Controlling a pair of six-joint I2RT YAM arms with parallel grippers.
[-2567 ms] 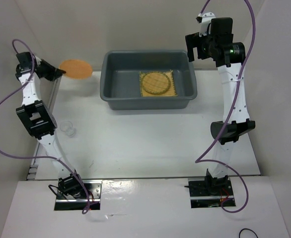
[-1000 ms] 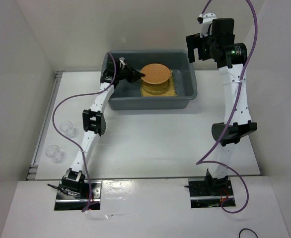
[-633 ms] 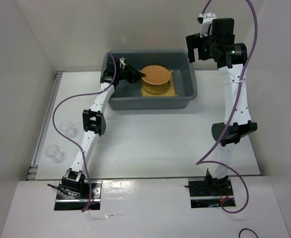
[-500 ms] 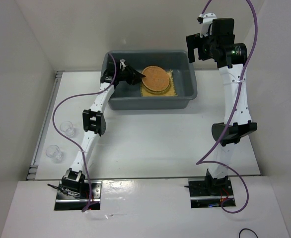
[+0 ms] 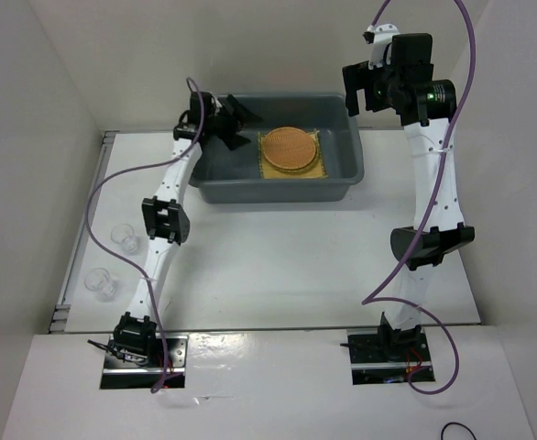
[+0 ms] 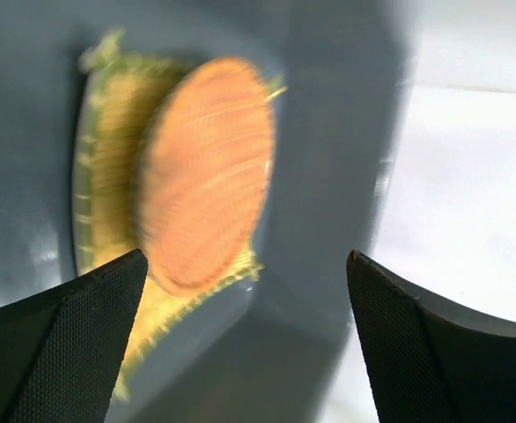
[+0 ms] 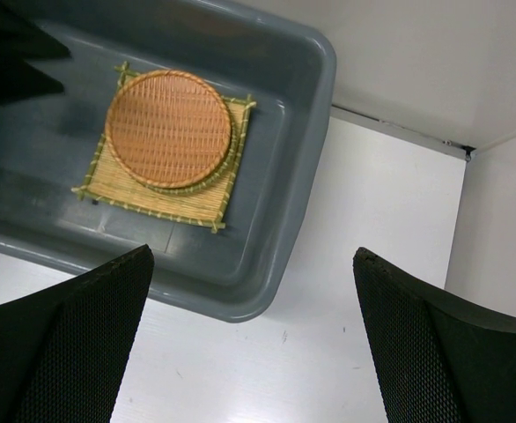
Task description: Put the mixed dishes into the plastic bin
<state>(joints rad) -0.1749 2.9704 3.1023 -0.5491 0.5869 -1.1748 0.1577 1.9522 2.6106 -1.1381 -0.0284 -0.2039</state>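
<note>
The grey plastic bin (image 5: 195, 156) stands at the back of the table. Inside it a yellow slat mat (image 7: 152, 196) lies flat, with an orange woven disc (image 7: 168, 128) on top; the edge of a second disc (image 7: 224, 165) shows beneath it. My left gripper (image 5: 241, 128) hangs open and empty over the bin's left end; its blurred wrist view shows the disc (image 6: 205, 172) and the mat (image 6: 108, 203) ahead of the gripper (image 6: 245, 344). My right gripper (image 5: 378, 87) is open and empty, high above the bin's right end (image 7: 315, 150). Two clear glass cups (image 5: 125, 238) (image 5: 99, 282) stand on the table at the left.
White walls close in the table on the left, back and right. A metal rail (image 5: 76, 247) runs along the table's left edge beside the cups. The left arm's purple cable (image 5: 99, 197) loops over the left side of the table.
My left gripper opened and let go of the orange disc, which now lies flat on the other disc and mat in the bin. The left gripper drew back to the left. The right arm stayed still.
</note>
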